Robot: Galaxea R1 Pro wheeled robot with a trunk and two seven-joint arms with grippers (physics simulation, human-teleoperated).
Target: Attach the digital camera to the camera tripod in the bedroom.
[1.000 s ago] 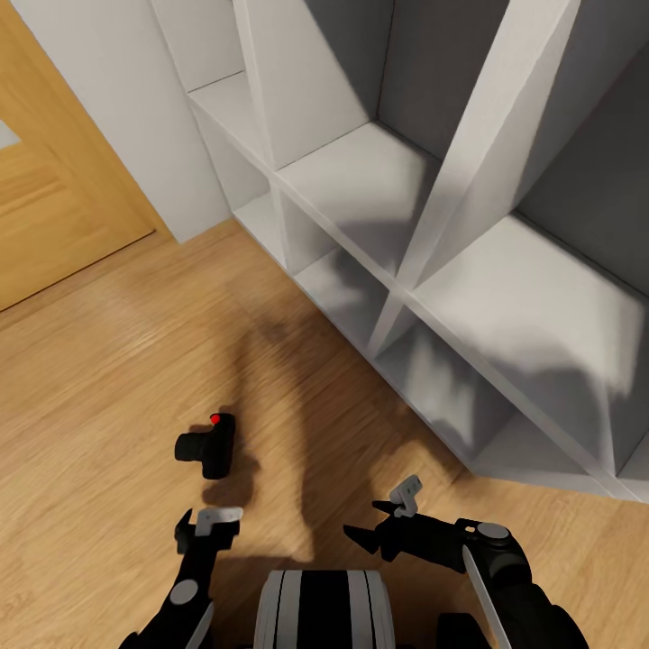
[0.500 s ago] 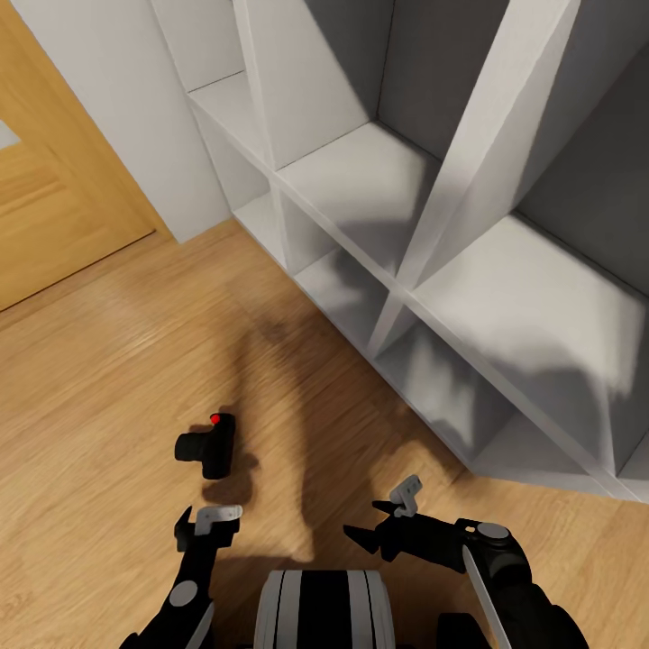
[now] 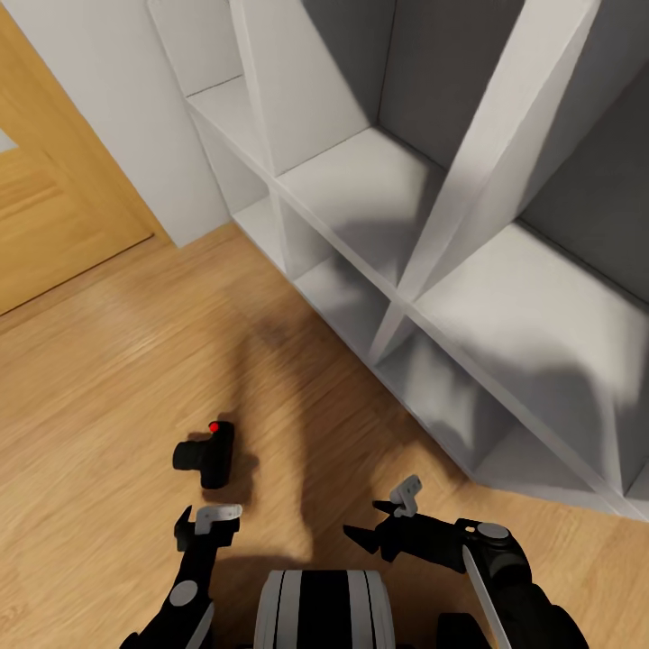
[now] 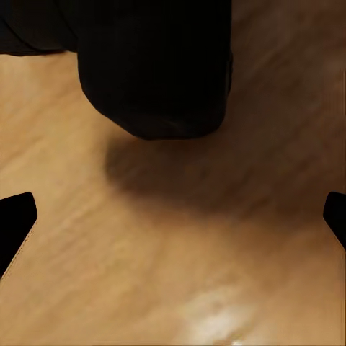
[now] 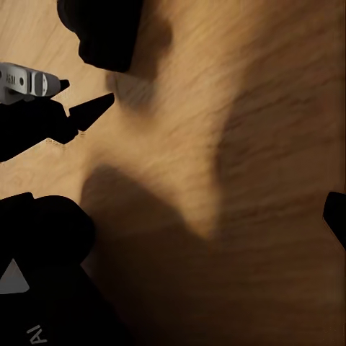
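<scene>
Both grippers are hanging low over the wooden floor (image 3: 108, 379), close in front of the robot's trunk (image 3: 323, 608). On the head view, the left gripper (image 3: 205, 525) is pointing forward, and its fingers are standing spread apart with nothing between them. Its fingertips (image 4: 16, 220) are showing at the two opposite edges of the left wrist view, wide from each other, with only bare floor in the gap. The digital camera (image 3: 207, 454) is lying on the floor just ahead of this gripper, near but not touching it. It is a small black box with the lens pointing to the left side of the head view and a red button on top. In the left wrist view the camera (image 4: 155, 68) is appearing as a big dark shape beyond the fingertips, and it is throwing a soft shadow on the wood. The right gripper (image 3: 388, 518) is turning toward the middle, and its fingers are also parted and holding nothing; both fingertips are dark and pointed, and the gripper's body is carrying a light grey bracket. In the right wrist view the camera (image 5: 104, 32) is showing far off next to the left gripper (image 5: 54, 101). White cube shelves (image 3: 397, 297) are standing to the right, well apart from the camera, and a wooden door (image 3: 54, 198) is showing at the left beside a white wall (image 3: 117, 108).
</scene>
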